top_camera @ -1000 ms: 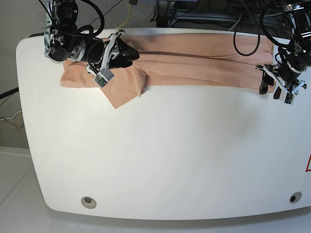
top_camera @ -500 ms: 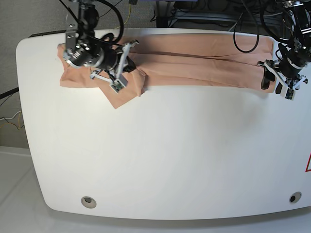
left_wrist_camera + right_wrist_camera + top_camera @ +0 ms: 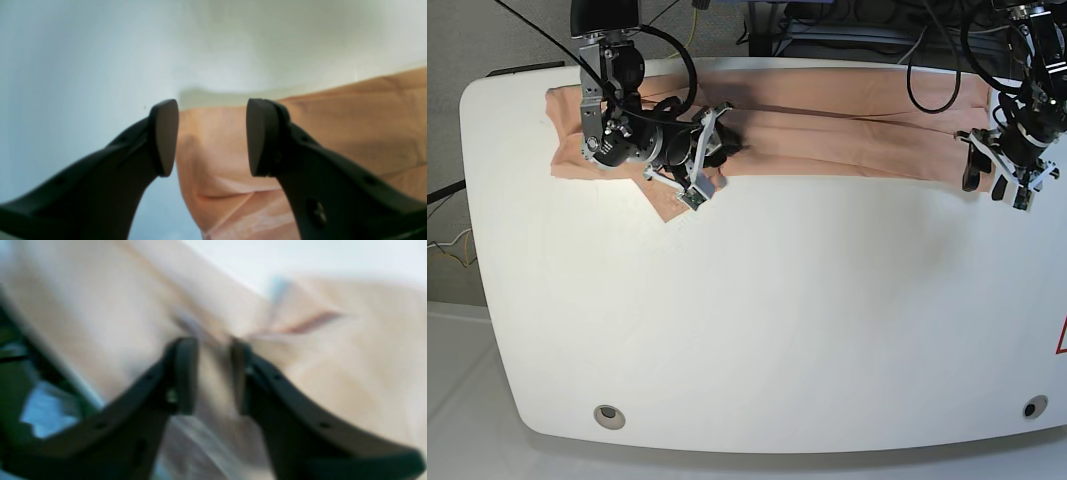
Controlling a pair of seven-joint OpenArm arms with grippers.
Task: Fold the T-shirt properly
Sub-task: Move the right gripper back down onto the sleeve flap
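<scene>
Currently T-shirt point(image 3: 847, 125) lies stretched along table point(image 3: 757, 320) far edge. Left gripper point(image 3: 211, 136) fingers apart over its corner; right gripper point(image 3: 213, 373) fingers apart, cloth between, blurred.

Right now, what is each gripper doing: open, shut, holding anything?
Left gripper: open, over the T-shirt edge, holding nothing.
Right gripper: jaws apart over the cloth; too blurred to tell whether it grips.
</scene>
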